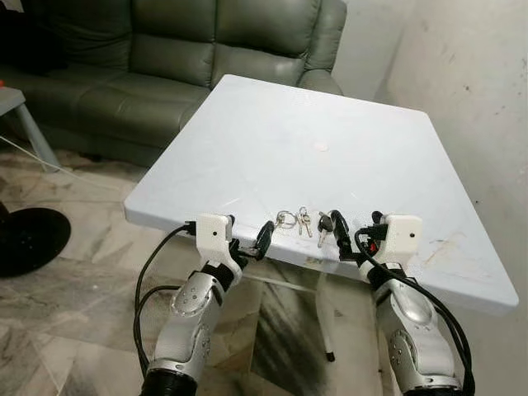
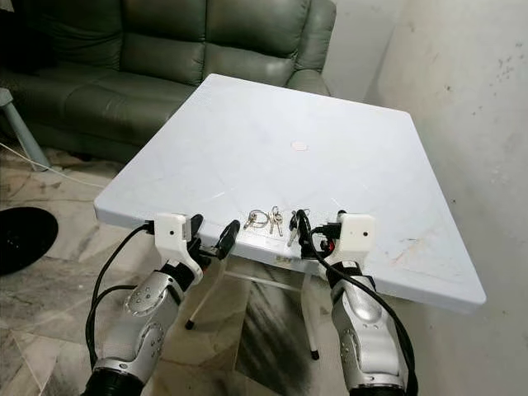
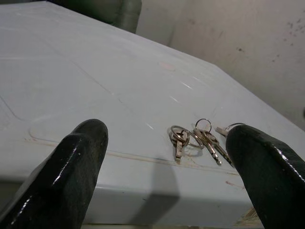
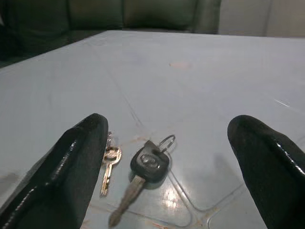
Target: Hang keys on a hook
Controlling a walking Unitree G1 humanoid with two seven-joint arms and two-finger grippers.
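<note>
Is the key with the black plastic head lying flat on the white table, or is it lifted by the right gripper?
Lying flat. The black-headed key rests on the white table, between the open fingers of the right gripper, which do not touch it.

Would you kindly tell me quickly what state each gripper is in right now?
Left gripper: jaws open, holding nothing, at the table edge near the keys.
Right gripper: jaws open, holding nothing, facing the black-headed key.

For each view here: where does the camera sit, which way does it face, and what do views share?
Left eye, right eye: head, looking down at the table; both arms, left gripper, right gripper.
Left wrist: along open fingers toward the keys.
Right wrist: along open fingers toward the black-headed key.
Shared: table, keys.
</note>
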